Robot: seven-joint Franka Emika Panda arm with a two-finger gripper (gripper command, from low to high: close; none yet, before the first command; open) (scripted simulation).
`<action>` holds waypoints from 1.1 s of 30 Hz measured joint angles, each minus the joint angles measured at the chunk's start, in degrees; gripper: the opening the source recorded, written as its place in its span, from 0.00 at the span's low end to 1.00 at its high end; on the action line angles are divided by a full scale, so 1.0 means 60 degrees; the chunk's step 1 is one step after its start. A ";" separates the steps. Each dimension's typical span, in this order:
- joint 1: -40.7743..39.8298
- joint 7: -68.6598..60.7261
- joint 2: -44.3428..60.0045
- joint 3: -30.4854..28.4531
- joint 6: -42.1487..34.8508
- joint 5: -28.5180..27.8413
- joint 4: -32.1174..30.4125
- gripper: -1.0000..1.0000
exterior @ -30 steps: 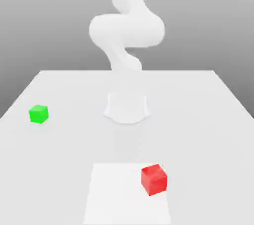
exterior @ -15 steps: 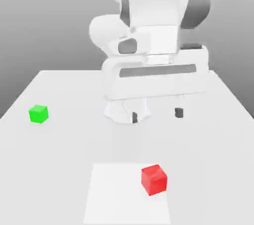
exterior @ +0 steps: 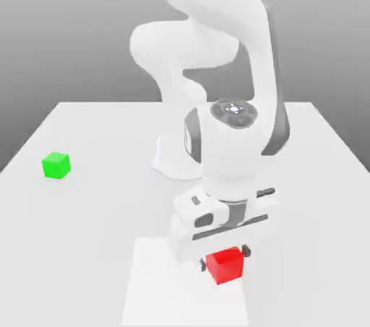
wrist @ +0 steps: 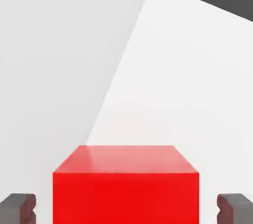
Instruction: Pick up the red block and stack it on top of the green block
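Straddling the red block point(exterior: 225, 268) with fingers point(wrist: 15, 209) spread wide, gaps either side, well apart from the green block point(exterior: 56, 166).

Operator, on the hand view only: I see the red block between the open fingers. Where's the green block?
Observer: The green block is on the table, toward the exterior view's left, well away from the gripper.
Operator: Anything stacked on it?
Observer: No, its top face is bare.
Operator: And where does the arm's base stand?
Observer: The base is farther back than the red block, and on the exterior view's right of the green one.
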 joint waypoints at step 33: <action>-0.7730 0.5818 -0.4157 -0.3926 -0.2664 -0.1795 -0.1320 0.00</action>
